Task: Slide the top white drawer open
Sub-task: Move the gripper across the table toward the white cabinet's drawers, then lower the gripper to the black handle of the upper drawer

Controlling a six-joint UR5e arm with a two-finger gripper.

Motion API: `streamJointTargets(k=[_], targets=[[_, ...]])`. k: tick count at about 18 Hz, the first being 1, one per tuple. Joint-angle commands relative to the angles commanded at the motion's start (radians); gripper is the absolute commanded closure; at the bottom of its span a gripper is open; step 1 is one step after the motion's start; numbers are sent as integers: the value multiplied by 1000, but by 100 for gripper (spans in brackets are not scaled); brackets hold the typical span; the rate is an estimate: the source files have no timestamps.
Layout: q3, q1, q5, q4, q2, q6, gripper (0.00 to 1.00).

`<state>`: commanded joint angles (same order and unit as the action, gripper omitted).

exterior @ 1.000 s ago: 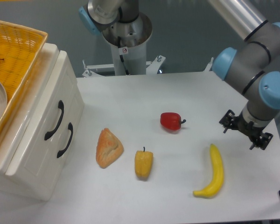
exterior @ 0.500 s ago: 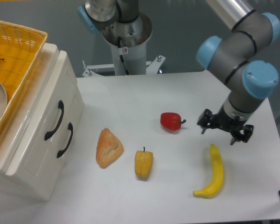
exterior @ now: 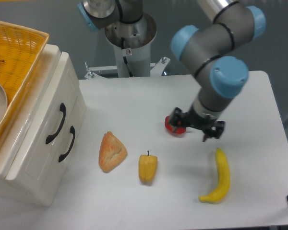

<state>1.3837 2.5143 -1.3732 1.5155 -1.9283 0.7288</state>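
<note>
The small glossy white cabinet (exterior: 36, 158) stands at the left of the table. The top white drawer (exterior: 43, 122) sits flush in it, with its curved black handle (exterior: 56, 123) facing right. My gripper (exterior: 196, 127) hangs open over the middle of the table, far to the right of the drawer, with nothing between its fingers. It is high above the table, near a red pepper.
The lower drawer has a matching black handle (exterior: 67, 143). A yellow woven basket (exterior: 19, 52) rests on the cabinet top. On the table lie a red pepper (exterior: 172, 128), a bread piece (exterior: 112, 152), a yellow pepper (exterior: 148, 167) and a banana (exterior: 219, 176).
The arm has swung left from the table's right edge, carrying the gripper past the banana to the red pepper. The drawers have not moved.
</note>
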Motion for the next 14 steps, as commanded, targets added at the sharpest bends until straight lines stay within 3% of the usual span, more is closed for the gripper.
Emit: streamJointTargets(k=[6,14], targets=[[0,-72,97,46,57,-58,0],[8,-143,137,65,55,-164,0]])
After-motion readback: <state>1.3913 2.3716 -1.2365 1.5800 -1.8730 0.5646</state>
